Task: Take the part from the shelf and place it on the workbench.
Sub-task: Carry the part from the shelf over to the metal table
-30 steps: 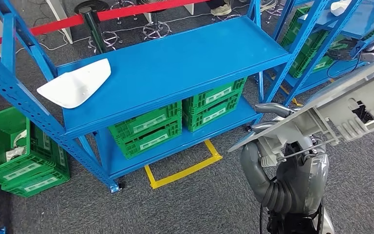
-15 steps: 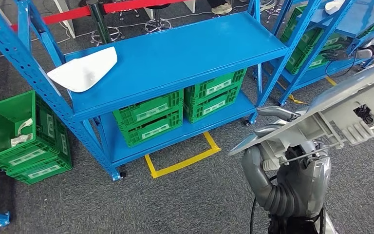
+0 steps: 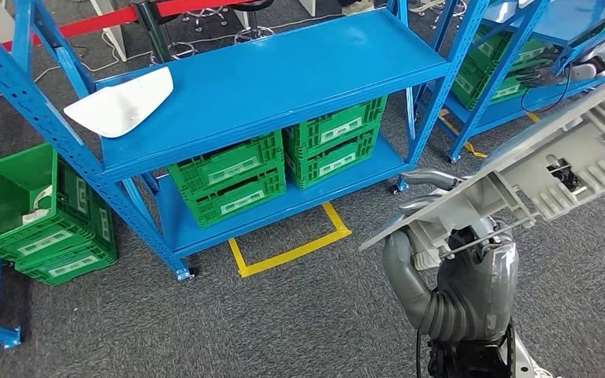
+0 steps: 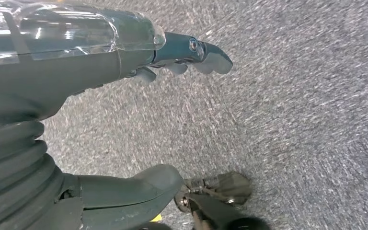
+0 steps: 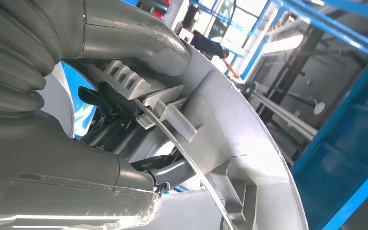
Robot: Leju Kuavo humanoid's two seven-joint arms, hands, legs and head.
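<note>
Part (image 3: 536, 169), a long grey ribbed plastic panel, is carried tilted above the carpet, clear of the blue shelf rack (image 3: 276, 83). Right hand (image 3: 433, 228) grips its lower end, thumb and fingers clamped over the edge. Green crates (image 3: 228, 177) sit on the rack's bottom level; a white moulded piece (image 3: 118, 102) lies on top. Left hand (image 4: 191, 52) hangs over carpet, fingers extended, holding nothing.
</note>
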